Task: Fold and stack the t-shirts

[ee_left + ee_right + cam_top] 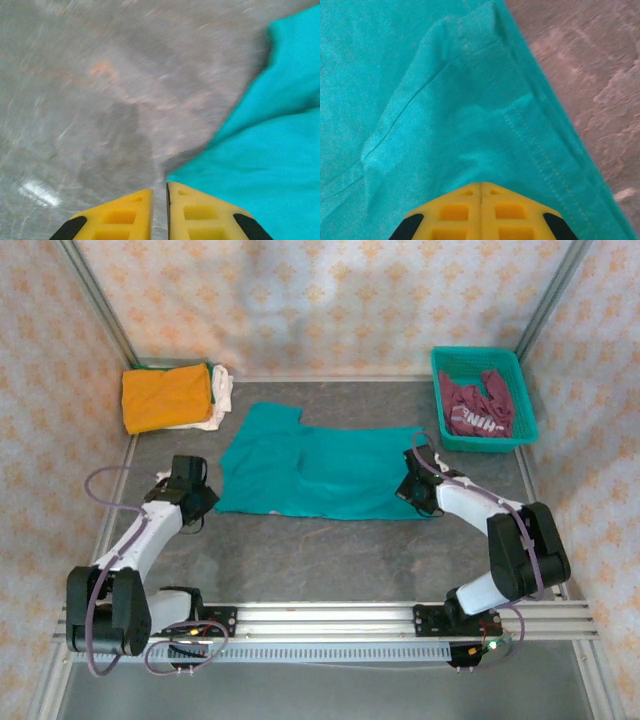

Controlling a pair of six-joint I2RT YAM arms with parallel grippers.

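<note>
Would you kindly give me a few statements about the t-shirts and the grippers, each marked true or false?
1. The teal t-shirt lies spread out on the table. True.
2. The maroon t-shirt lies on the table beside the teal one. False: it sits in the basket at the far right.
3. The orange t-shirt lies on top of the white t-shirt. True.
4. The right gripper is wide open above bare table. False: it is shut, on the teal cloth.

light: bright, even | shadows: soft | left wrist: table point(100, 100) motion-blurred | right wrist: teal t-shirt point(420, 75) sharp
</note>
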